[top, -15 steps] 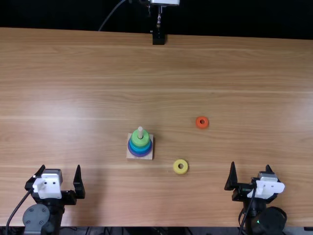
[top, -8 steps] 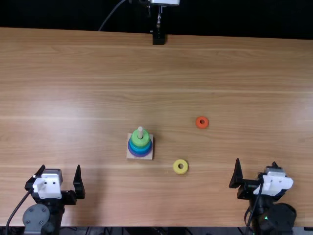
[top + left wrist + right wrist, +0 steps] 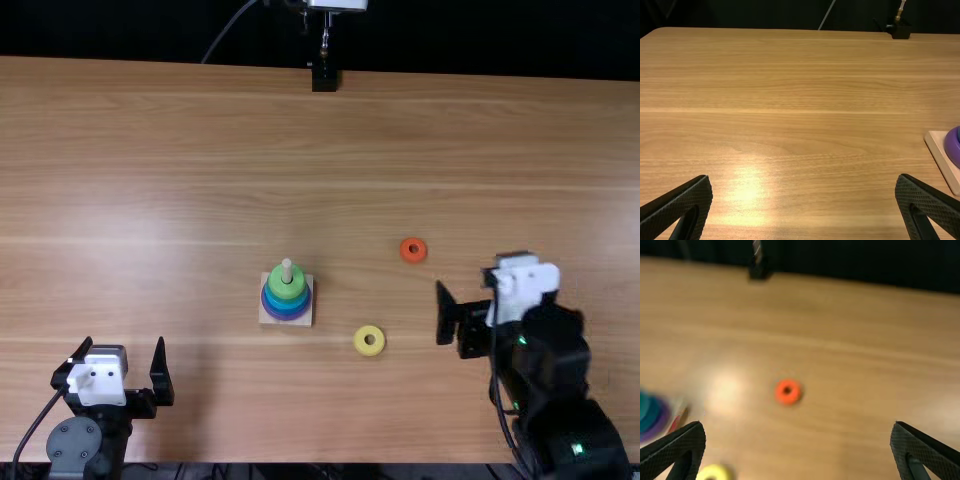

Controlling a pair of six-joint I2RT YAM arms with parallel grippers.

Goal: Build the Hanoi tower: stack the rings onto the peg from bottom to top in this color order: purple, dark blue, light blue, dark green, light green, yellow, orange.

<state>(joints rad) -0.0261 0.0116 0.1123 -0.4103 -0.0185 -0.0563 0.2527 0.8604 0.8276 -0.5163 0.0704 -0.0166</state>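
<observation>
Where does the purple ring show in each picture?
Top view: purple ring, just left of the middle, lowest of those stacked.
Left wrist view: purple ring, cut off by the picture's edge.
Right wrist view: purple ring, by an edge, near the yellow ring.
Shared landmark: the black bracket, far beyond the rings.

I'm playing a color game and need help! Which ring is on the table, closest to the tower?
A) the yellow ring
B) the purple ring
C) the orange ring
A, because the yellow ring lies right beside the tower's base, while the orange ring sits farther off.
</observation>
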